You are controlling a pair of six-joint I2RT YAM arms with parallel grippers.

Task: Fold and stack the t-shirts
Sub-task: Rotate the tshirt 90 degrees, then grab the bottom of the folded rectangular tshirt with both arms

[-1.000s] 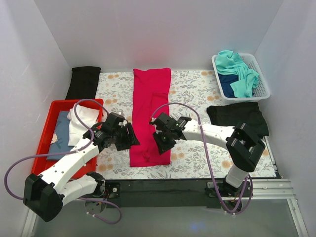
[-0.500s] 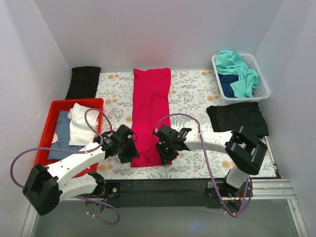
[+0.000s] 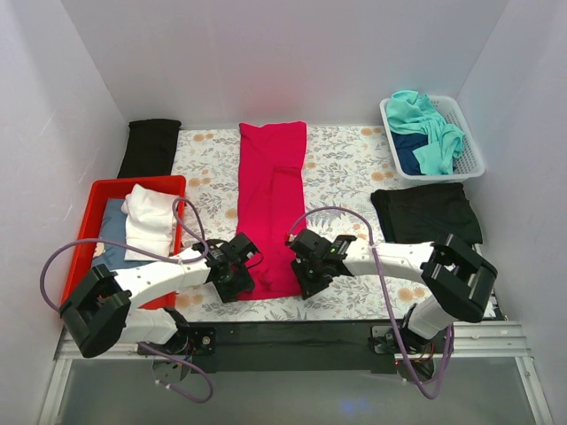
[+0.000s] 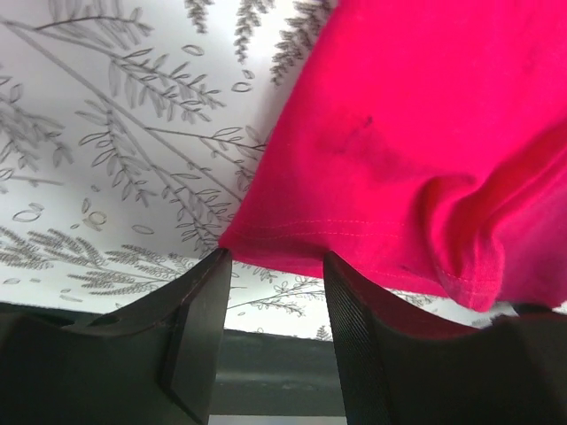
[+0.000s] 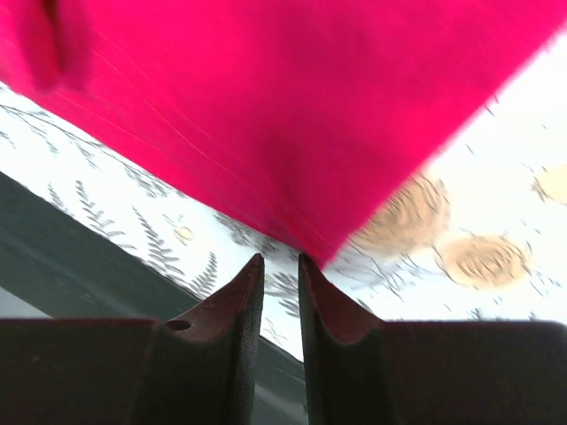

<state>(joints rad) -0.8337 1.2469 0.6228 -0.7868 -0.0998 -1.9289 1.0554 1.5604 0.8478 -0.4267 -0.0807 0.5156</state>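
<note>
Movement: Both arms had dropped toward the near edge over the last second. The left gripper (image 3: pixel 237 270) and right gripper (image 3: pixel 310 268) moved from partway along the crimson t-shirt (image 3: pixel 270 204) down to its near hem.
Crimson t-shirt: It lay as a long narrow strip down the middle of the patterned table cover (image 3: pixel 354 168), running from the far edge to the near one, with its sides already turned in.
Left gripper: In the wrist view its jaws stood apart at the near-left corner of the hem, with the tips low by the cover. No cloth was pinched.
Right gripper: Its jaws were drawn close, leaving only a thin slot. The near-right corner of the hem lay just at the tips, and no cloth showed in the slot.
Step in hand: This looked like taking the two near corners, ready for the lengthwise fold.
Next move: Both jaws would probably need to close on the hem together, then lift and carry it evenly toward the far end so the strip halves without skewing.
Other shirts: The black t-shirt (image 3: pixel 425 212) lay flat on the right. The teal t-shirt (image 3: pixel 425 119) and navy t-shirt (image 3: pixel 409 150) were heaped in the white basket (image 3: pixel 474 150).
Red tray (image 3: pixel 97 186): It held folded white and blue cloth.
Writing: No label, brand or text could be read in any view.
</note>
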